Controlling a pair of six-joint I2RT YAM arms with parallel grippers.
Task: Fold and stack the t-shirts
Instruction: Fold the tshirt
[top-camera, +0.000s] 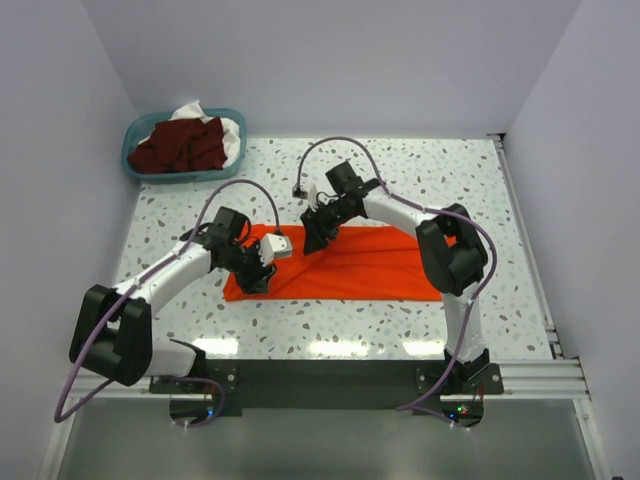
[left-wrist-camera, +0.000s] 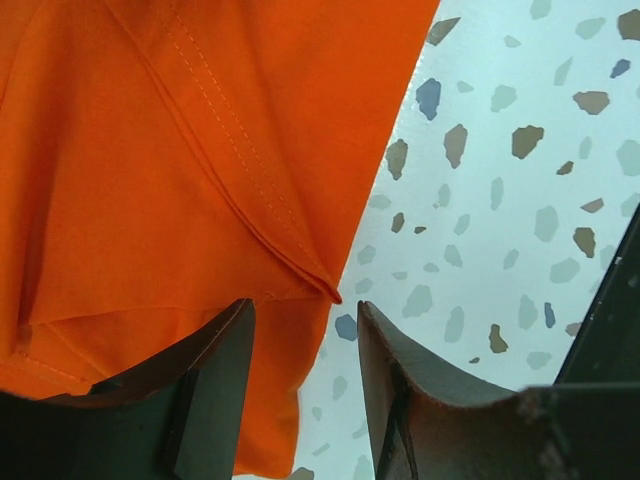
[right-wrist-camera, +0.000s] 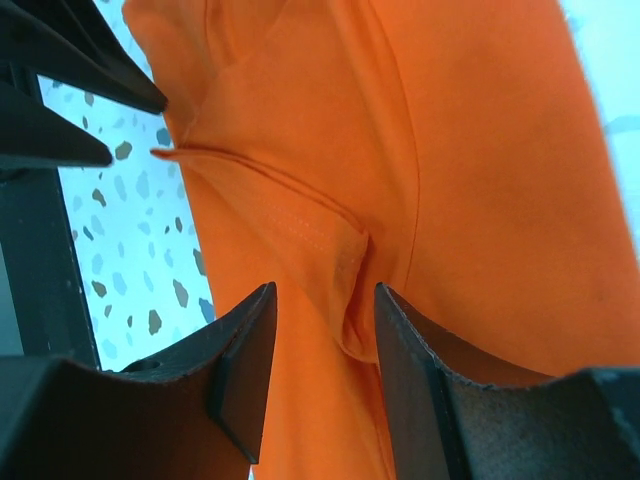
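The orange-red t-shirt (top-camera: 360, 265) lies folded flat on the speckled desk (top-camera: 420, 180). The left gripper (left-wrist-camera: 303, 325) is at the shirt's left end and the right gripper (right-wrist-camera: 322, 300) is over a fold in it. Both have their jaws apart and hold nothing.

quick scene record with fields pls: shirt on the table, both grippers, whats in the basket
orange-red t-shirt: lies partly folded on the table, long side across it
left gripper: open, at the shirt's left edge, holding nothing
right gripper: open, over a fold in the shirt, holding nothing
teal basket: far left corner, holds maroon shirts and white cloth
stack: none on the table yet
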